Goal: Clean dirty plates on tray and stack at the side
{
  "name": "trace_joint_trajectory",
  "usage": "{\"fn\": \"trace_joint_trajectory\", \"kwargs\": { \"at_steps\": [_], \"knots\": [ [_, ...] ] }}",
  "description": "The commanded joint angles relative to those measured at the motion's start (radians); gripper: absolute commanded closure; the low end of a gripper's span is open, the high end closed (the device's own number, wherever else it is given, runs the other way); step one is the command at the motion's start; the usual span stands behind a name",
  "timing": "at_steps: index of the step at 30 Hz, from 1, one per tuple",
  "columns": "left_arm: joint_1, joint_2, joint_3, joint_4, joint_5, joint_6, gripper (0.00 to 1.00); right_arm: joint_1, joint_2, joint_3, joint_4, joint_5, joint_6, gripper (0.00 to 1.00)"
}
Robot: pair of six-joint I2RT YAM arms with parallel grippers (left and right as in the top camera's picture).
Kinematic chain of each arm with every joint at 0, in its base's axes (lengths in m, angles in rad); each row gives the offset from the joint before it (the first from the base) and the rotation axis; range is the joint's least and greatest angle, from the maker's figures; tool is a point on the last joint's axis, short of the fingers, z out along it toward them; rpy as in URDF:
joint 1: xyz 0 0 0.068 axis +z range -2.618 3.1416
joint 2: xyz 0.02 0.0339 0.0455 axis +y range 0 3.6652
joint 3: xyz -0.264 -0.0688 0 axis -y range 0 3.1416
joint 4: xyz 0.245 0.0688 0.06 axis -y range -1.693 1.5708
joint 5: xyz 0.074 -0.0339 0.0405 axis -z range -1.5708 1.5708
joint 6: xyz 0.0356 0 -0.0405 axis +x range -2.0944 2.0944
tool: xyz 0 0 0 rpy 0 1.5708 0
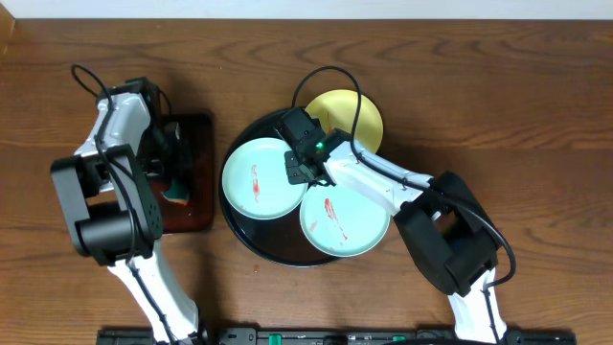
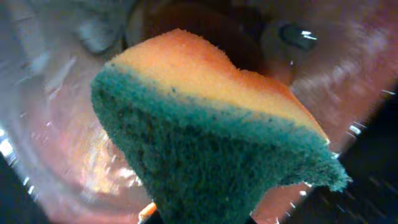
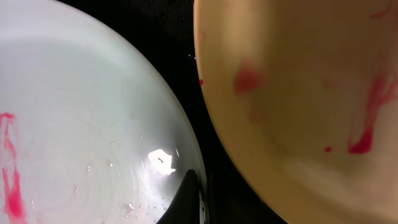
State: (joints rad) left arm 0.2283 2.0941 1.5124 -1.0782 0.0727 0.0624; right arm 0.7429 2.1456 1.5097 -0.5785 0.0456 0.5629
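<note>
My left claw (image 1: pixel 172 177) is clamped on the sponge (image 2: pixel 211 155), over the small rectangular tray (image 1: pixel 196 218) at 9 o'clock from the round tray (image 1: pixel 251 241). The sponge lies long from 10 to 4 o'clock in my wrist view, orange layer above green. My right claw (image 1: pixel 302 171) is together, one fingertip (image 3: pixel 186 200) at the rim of the left mint plate (image 1: pixel 261 179); whether it pinches that rim I cannot tell. On the round tray, the second mint plate (image 1: pixel 345 222) lies at 5 o'clock and the yellow plate (image 1: pixel 359 120) at 1 o'clock. All are face up.
</note>
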Motion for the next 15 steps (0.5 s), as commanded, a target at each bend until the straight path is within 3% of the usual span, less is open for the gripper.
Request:
{"fn": "trace_joint_trajectory", "kwargs": {
  "at_steps": [1,3,8,15],
  "knots": [
    [0.000,-0.133,0.042,-0.024,0.023,-0.073,0.93,0.007,0.017,-0.007,-0.003,-0.006,-0.011,0.99],
    [-0.005,-0.204,0.042,-0.049,0.072,-0.139,0.93,0.002,0.017,-0.007,-0.006,-0.041,-0.011,0.99],
    [-0.056,-0.285,0.042,-0.078,0.187,-0.153,0.93,-0.013,0.017,-0.007,-0.008,-0.095,-0.010,0.99],
    [-0.186,-0.290,-0.039,-0.042,0.189,-0.285,0.93,-0.025,0.017,-0.007,-0.027,-0.137,-0.010,0.99]
  ]
}}
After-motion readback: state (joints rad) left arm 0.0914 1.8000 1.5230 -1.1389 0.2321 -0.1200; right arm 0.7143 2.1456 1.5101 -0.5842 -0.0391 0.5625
